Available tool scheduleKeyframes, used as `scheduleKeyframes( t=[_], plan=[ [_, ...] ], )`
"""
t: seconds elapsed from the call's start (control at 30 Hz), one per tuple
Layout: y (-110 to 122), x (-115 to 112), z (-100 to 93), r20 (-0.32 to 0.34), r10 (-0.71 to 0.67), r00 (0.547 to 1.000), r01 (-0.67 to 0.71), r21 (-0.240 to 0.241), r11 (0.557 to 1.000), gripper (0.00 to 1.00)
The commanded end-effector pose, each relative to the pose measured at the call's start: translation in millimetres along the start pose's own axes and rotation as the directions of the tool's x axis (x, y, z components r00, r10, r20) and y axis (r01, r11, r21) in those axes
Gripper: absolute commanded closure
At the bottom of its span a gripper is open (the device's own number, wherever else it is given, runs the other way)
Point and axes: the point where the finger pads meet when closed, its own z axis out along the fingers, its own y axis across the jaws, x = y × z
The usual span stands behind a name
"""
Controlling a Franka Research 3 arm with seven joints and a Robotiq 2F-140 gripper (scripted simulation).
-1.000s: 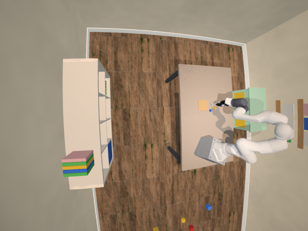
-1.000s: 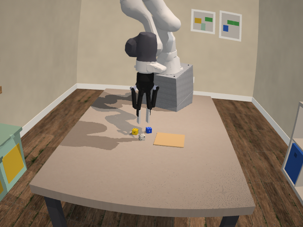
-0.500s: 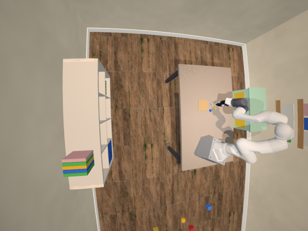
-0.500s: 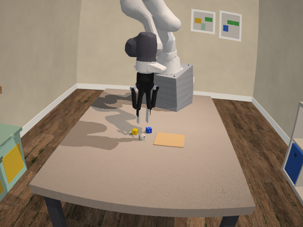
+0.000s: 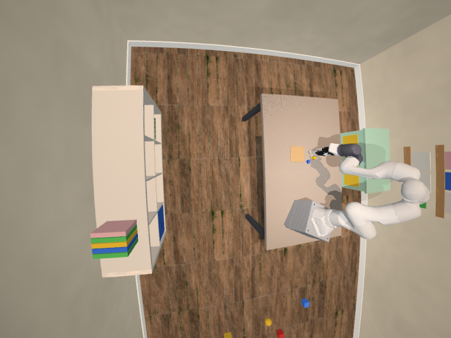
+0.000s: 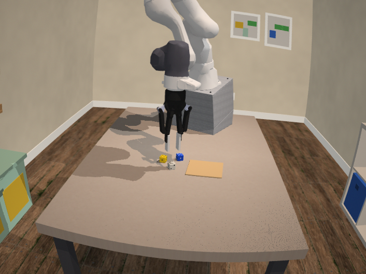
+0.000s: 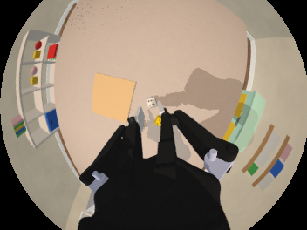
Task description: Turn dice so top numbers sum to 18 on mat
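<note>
Three dice lie on the surface, all off the mat. In the exterior view the blue die is nearest the mat's far corner, the white die is nearer that camera, and the yellow die is farthest from the mat. The hand is held above the group, fingers partly apart, with nothing between them. White appears to show six; the tops of blue and yellow cannot be read with certainty.

Risks, as judged: with the dice so close together, a neighbour could be knocked by a descending fingertip and its top number changed. An off-centre closure could tip or eject a die. If the finger gap proves too narrow, a fingertip could land on a die's top. Since a total of 18 requires three sixes, any unintended roll during release would spoil the result. Too low an approach could catch the mat's edge and shift or fold it.

Edges and room: the mat is well inside the surface's edges. Open room is seen beyond the mat, away from the dice. The grey pedestal stands well apart. The tightest clearance is among the dice; placements should be kept inward from the mat's border.
</note>
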Motion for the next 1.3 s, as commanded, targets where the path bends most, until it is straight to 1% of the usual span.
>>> scheduleKeyframes(
  t=[0.0,0.8,1.27],
  plan=[
    [0.3,-0.2,4.7,0.001,0.009,1.0,-0.009,-0.002,1.0,0.75],
    [1.5,0.2,38.0,0.001,0.009,1.0,-0.009,-0.002,1.0,0.75],
    [1.8,0.3,45.3,0.001,0.009,1.0,-0.009,-0.002,1.0,0.75]
  ],
)
